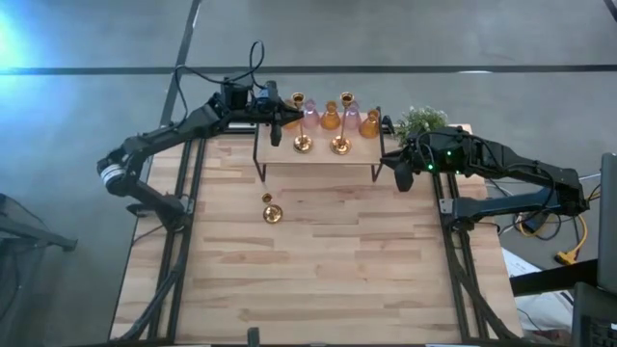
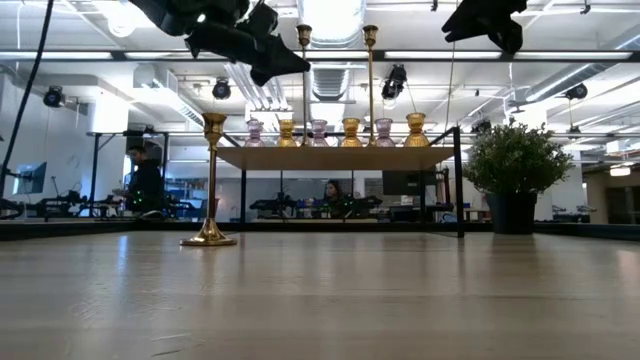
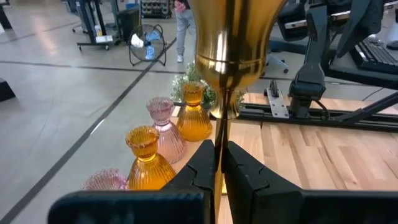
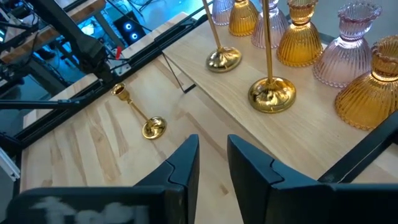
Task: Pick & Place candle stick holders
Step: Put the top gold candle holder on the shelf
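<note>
From above, the left gripper (image 1: 277, 123) sits at the raised shelf (image 1: 318, 157), by a gold candlestick (image 1: 302, 143). Its wrist view shows the jaws clenched on that thin stem (image 3: 219, 134). The right gripper (image 4: 213, 163) hangs parted and empty, another candlestick (image 4: 146, 122) beyond it on the table.

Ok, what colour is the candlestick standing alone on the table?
Shiny gold candlestick; it shows best in the low view.

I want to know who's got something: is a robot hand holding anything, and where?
The left gripper pinches a shiny gold candlestick by its thin stem; the right gripper holds nothing.
</note>
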Robot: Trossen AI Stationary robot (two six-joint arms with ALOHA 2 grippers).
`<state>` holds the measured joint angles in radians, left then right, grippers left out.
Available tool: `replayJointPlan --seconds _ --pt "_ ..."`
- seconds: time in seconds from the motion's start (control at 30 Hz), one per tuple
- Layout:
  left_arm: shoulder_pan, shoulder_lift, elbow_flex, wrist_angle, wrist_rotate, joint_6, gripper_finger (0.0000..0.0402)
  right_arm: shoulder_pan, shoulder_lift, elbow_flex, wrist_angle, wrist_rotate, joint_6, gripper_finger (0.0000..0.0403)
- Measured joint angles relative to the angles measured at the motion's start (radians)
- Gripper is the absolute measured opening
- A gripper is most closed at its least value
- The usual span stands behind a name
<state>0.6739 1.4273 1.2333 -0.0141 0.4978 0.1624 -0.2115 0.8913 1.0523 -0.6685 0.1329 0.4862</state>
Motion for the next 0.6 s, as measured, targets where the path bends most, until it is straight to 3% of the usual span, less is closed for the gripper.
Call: replayJointPlan --seconds 0.5,0.6 --pt "0.001 -0.002 -0.009 -0.001 0.0 0.001 0.0018 0.0 0.0 0.0 0.0 0.0 0.0 0.007" --pt "0.003 -0.002 -0.009 -0.004 0.0 -0.001 0.0038 0.0 0.0 0.0 0.0 0.0 0.0 0.0076"
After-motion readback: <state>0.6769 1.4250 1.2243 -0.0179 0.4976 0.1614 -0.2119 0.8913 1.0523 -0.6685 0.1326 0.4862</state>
